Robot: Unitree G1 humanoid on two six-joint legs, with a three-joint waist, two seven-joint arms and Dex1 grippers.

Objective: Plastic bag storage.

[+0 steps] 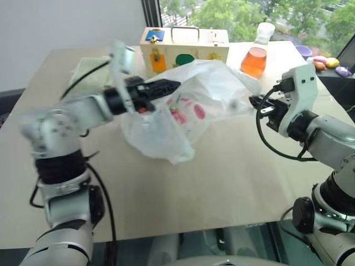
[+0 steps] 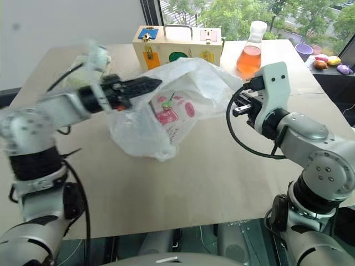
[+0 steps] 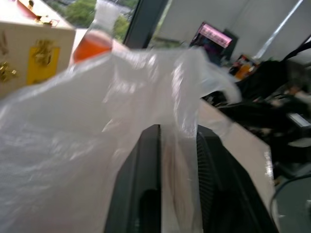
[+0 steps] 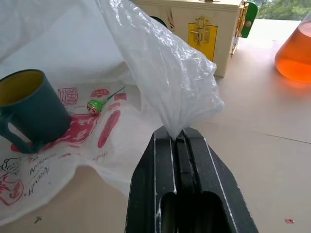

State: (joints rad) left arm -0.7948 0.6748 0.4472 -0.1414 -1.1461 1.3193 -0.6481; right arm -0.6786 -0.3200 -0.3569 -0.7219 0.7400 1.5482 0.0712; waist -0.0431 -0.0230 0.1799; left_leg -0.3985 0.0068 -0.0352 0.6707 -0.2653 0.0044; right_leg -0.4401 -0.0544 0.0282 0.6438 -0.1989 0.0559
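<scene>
Thin, crinkly translucent-white plastic bag (image 1: 188,111) with pink-red print hangs above mid-table (image 1: 233,183), stretched between grippers. Right gripper (image 4: 181,137) clenched on a gathered corner. Left gripper (image 3: 177,145) part-open, film between fingers. Light, limp, slippery; grip bunched edges or handle loops.

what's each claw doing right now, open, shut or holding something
Left claw: partly open, a fold of the plastic bag lies between its fingers.
Right claw: shut on a bunched corner of the plastic bag.
</scene>
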